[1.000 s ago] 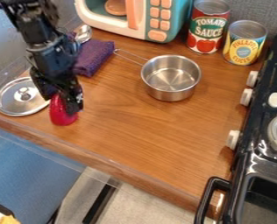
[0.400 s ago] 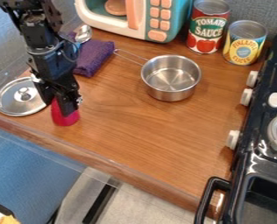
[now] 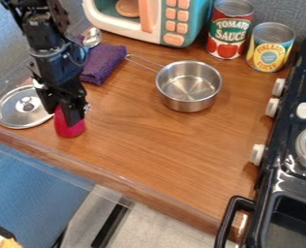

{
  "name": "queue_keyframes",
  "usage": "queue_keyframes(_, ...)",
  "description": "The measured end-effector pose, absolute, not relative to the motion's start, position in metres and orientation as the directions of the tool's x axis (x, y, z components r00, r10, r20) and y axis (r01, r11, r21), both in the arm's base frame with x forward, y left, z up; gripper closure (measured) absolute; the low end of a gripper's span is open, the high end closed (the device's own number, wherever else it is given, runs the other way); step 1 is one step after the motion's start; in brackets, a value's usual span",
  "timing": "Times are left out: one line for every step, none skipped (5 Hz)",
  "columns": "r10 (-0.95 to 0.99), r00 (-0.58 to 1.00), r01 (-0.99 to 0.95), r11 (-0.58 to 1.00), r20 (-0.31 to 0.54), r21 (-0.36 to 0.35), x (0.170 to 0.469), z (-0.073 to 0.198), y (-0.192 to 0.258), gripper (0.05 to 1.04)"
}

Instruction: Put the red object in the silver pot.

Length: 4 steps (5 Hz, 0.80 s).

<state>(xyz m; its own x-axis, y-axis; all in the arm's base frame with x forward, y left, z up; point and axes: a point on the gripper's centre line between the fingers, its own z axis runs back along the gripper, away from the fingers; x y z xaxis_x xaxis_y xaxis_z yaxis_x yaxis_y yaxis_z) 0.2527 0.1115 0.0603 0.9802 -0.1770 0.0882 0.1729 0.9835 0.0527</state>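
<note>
At the grasp, with the gripper (image 3: 63,119) clamped on the red object (image 3: 69,130); next, lift clear (mind the lid (image 3: 25,111)) and carry to the pot (image 3: 189,102)

Camera view, one: fixed, mounted above the wooden counter (image 3: 156,140), looking down at a slant. Facing: across the worktop toward the toy microwave (image 3: 154,30) and grey wall (image 3: 278,13). Range: near; microwave cropped at top, black stove (image 3: 283,133) cropped at right, counter's front edge running diagonally below.
</note>
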Motion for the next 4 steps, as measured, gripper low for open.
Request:
queue_keyframes(-0.208,0.957,0.204,0.978,0.201,0.039,0.281,0.107,0.083,0.443)
queue_keyframes(-0.25,0.931,0.25,0.968,0.265,0.035,0.299,0.136,0.053,0.443)
queue_keyframes(-0.27,0.915,0.277,0.961,0.298,0.021,0.323,0.145,0.026,0.443)
queue_keyframes(-0.258,0.933,0.264,0.964,0.25,0.011,0.347,0.124,0.014,0.443)
